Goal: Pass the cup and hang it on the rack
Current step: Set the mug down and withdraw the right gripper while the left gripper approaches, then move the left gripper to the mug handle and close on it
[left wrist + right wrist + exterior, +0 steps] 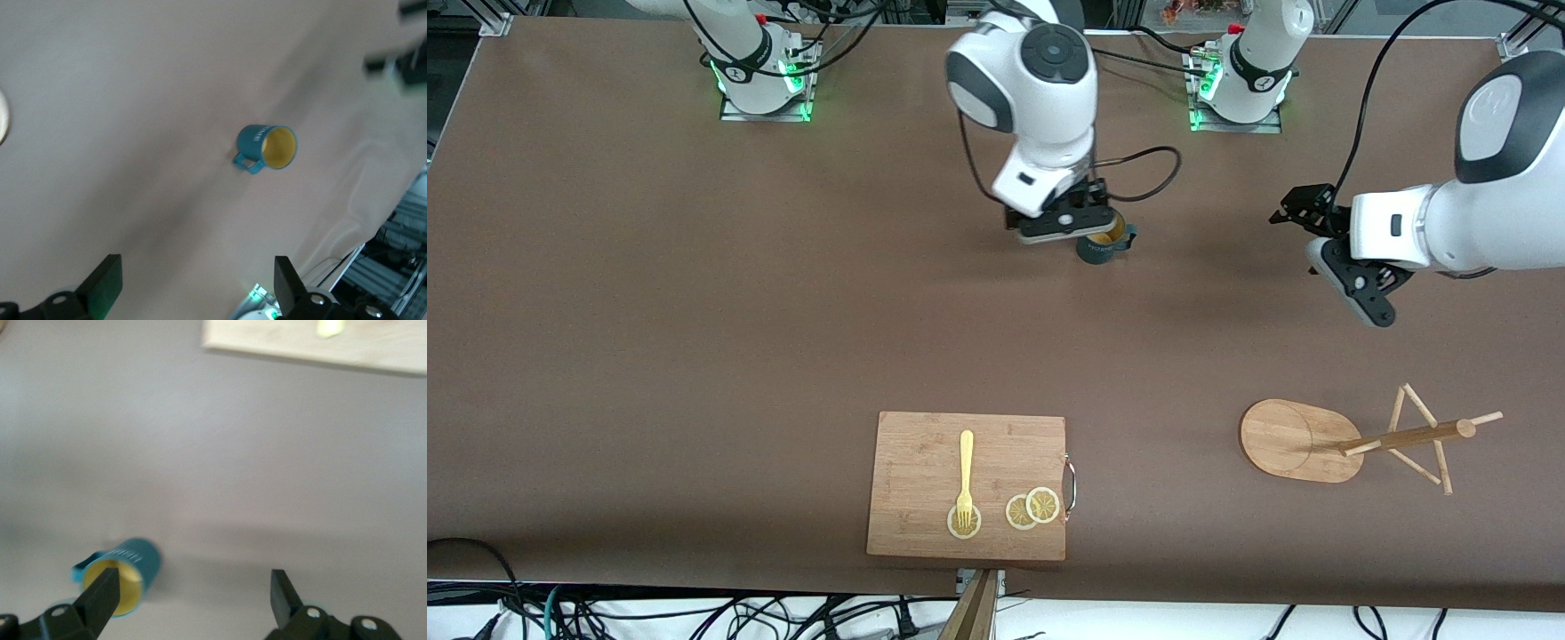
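Note:
The teal cup [1100, 249] with a yellow inside stands upright on the table, between the two arm bases but nearer the left one, its handle toward the left arm's end. My right gripper [1087, 229] is well above it, open and empty. In the right wrist view the cup [141, 557] sits at one fingertip [105, 588], not between the fingers of the right gripper [193, 587]. My left gripper [1360, 293] is open and empty, in the air toward the left arm's end; its view shows the cup [252, 141] well off from the gripper [198, 270]. The wooden rack [1294, 440] stands nearer the front camera.
A rectangular wooden cutting board [925, 498] lies near the table's front edge with a yellow fork [966, 476] and lemon slices [1032, 508] on it. Its edge shows in the right wrist view [267, 340]. Bare brown table lies between the cup and the rack.

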You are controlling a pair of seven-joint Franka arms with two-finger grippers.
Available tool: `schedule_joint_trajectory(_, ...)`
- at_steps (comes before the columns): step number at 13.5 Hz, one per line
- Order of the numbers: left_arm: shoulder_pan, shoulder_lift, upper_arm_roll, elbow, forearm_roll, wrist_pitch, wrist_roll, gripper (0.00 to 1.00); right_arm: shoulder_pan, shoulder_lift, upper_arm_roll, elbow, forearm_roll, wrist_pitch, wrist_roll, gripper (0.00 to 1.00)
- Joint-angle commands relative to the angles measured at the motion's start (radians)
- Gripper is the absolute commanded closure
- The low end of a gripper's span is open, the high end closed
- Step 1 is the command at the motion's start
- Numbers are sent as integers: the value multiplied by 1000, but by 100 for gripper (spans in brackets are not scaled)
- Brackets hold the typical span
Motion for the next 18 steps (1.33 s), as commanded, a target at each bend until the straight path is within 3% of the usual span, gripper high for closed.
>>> schedule_joint_trajectory(1,6,-23,2,-109,-48,87,247,0,-68,-96,-58,-41,20,-84,-5,0)
schedule_joint_trajectory(3,6,-15,2,-181,-55,172,414,0,-121,-201,-62,-128,20,-115,-57,0)
schedule_joint_trajectory(6,13,-17,4,-325,-152,332,643,0,-128,-388,-156,-306,20,-144,-210,0)
schedule_joint_trajectory(8,33,-19,7,-461,-306,465,871,0,-128,-501,-223,-378,18,-215,-313,0)
schedule_joint_trajectory(10,41,-12,11,-589,-487,580,1113,0,-127,-557,-312,-386,18,-304,-423,0)
schedule_joint_trajectory(12,43,23,11,-635,-586,616,1292,0,-148,-580,-366,-386,18,-361,-549,0)
schedule_joint_trajectory(13,41,47,11,-637,-594,616,1334,0,-209,-586,-352,-386,15,-386,-571,0)
schedule_joint_trajectory(14,41,58,11,-643,-597,618,1348,0,-280,-595,-299,-386,11,-398,-600,0)
schedule_joint_trajectory(16,41,66,11,-667,-659,624,1419,0,-468,-603,-153,-388,0,-408,-692,0)
schedule_joint_trajectory(18,40,115,11,-680,-800,624,1595,0,-606,-612,-29,-401,-9,-412,-694,0)
